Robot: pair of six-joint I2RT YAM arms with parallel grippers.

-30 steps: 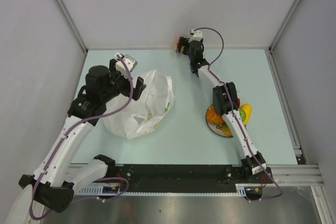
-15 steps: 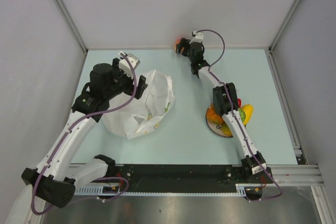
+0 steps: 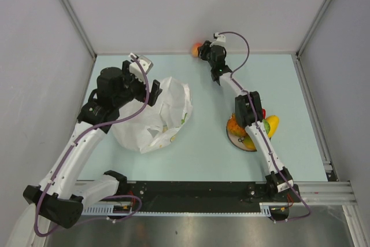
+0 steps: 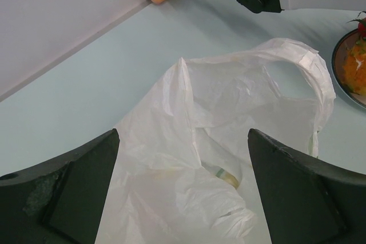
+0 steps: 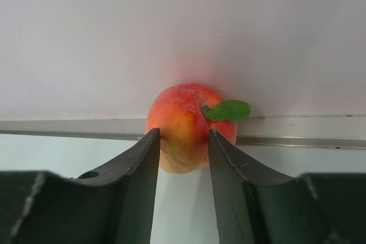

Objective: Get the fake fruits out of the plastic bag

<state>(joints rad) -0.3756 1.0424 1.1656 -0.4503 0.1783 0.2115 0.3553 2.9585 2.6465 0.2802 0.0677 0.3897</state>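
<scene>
Carefully: my right pincer (image 5: 183,136) flanks the peach (image 5: 180,110) at the far edge of the table (image 3: 208,143); whether it grips, I cannot tell. Squeeze centred, lest it roll.

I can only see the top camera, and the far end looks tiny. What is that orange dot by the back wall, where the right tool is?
Observer: It's a peach with a green leaf, right up against the wall.
Operator: Did the tool grab it?
Observer: The right tool has its fingers close on either side of the peach, but I can't tell if they are squeezing it.
Operator: And the other arm?
Observer: The left tool is wide open over the bag and holds nothing.
</scene>
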